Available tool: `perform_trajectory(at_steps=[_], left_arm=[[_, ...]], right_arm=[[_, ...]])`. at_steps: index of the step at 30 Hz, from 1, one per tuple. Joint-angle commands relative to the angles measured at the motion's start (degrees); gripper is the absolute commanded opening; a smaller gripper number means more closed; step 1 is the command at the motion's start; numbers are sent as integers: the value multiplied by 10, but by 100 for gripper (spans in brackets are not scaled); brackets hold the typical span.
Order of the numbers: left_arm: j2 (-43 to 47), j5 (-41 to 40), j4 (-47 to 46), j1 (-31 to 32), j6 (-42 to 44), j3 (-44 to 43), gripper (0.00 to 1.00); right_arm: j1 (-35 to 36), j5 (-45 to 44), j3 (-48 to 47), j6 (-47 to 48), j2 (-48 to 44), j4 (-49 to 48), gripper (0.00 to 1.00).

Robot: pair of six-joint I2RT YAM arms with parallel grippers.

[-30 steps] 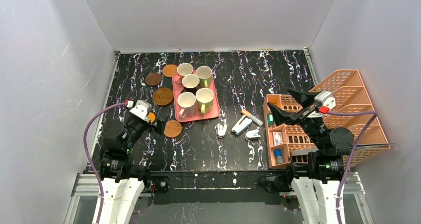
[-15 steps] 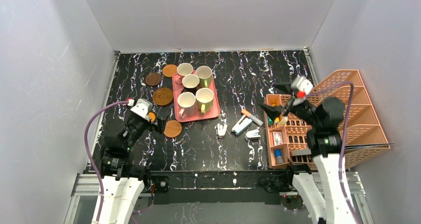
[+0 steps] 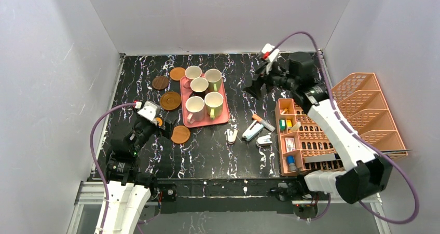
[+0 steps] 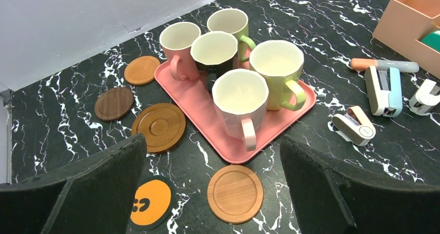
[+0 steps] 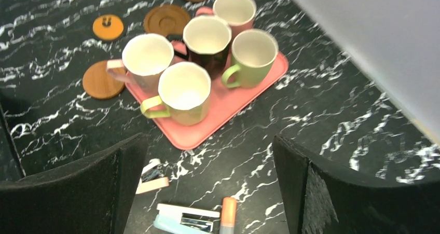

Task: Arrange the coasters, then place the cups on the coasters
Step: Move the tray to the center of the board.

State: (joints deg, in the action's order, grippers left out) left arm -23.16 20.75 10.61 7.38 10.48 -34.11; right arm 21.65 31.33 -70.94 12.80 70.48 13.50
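Pink tray (image 4: 194, 103) holds all five cups (image 4: 241, 96); the coasters (image 4: 159, 126) lie loose around its left side.
The left gripper (image 3: 162, 126) by the coasters and the right gripper (image 3: 257, 86) right of the tray both hover spread and empty, probably because the coasters need arranging first.

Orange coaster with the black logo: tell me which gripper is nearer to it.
Left. The left gripper hovers right beside the orange coaster; the right gripper is far off to its right, beyond the pink tray.
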Motion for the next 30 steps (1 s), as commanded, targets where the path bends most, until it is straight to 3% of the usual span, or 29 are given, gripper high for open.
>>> perform_trajectory(at_steps=[1, 12, 22, 30], left_arm=[[-10, 2, -12, -2, 7, 7, 98], [-30, -4, -12, -1, 17, 7, 98], [-35, -3, -9, -1, 20, 5, 98], [-43, 2, -11, -1, 23, 8, 98]], right_arm=[[51, -70, -30, 38, 52, 57, 98], [110, -237, -122, 50, 231, 98, 98], [123, -335, -81, 79, 275, 65, 98], [123, -317, -72, 66, 298, 52, 98]])
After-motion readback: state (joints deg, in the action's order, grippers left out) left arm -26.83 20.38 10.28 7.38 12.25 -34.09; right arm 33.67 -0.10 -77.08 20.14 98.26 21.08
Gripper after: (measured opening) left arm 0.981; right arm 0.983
